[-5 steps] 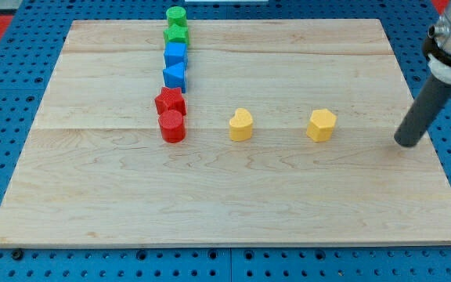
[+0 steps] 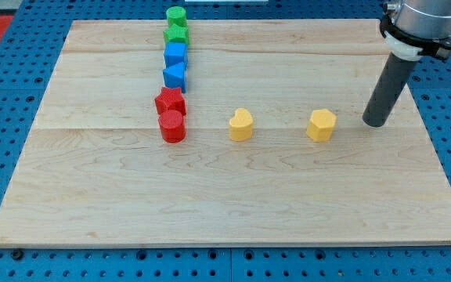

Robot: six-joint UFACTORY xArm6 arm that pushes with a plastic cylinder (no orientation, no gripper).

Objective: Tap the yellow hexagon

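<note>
The yellow hexagon (image 2: 321, 125) sits on the wooden board (image 2: 225, 196), right of centre. My tip (image 2: 375, 122) rests on the board to the hexagon's right, a short gap away, not touching it. The dark rod rises from the tip toward the view's top right. A yellow heart (image 2: 241, 124) sits to the hexagon's left.
A column of blocks runs down the board's left-centre: green cylinder (image 2: 176, 15), green star-like block (image 2: 176, 33), blue block (image 2: 175, 54), blue triangle (image 2: 174, 75), red star-like block (image 2: 170, 101), red cylinder (image 2: 171, 126). Blue pegboard surrounds the board.
My tip has moved left and slightly up the view, closing much of the gap to the yellow hexagon. No block has moved.
</note>
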